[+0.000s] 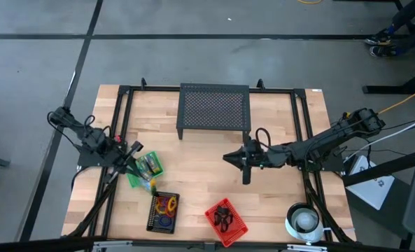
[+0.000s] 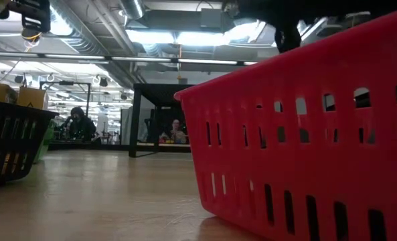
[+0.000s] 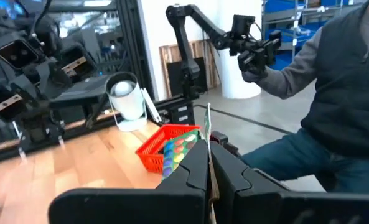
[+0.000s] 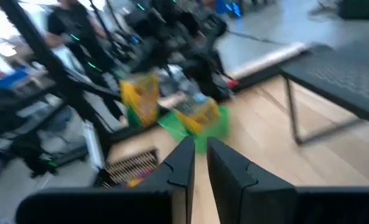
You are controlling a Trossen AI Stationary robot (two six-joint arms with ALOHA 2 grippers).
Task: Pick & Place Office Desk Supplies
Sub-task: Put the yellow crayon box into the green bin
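My left gripper stands at the table's left, beside a green basket of yellow-and-green crayon boxes, and is shut on one thin crayon box. That box shows as a yellow one in the right wrist view. My right gripper hovers over the table's middle, pointing left. Its fingers stand shut to a narrow slit with nothing seen between them. A black mesh basket holds orange and purple rings. A red basket holds black clips. My left gripper pinches the crayon box between its two fingers, which point level toward the table's right. The box stands on edge in the hold; its thin edge rises above the fingertips and its printed face shows beside them. It is lifted clear of the table.
The large black mesh stand sits at the far middle and a white roll at the near right corner. A black frame runs round the tabletop. A person's legs show beyond the table's far right corner.
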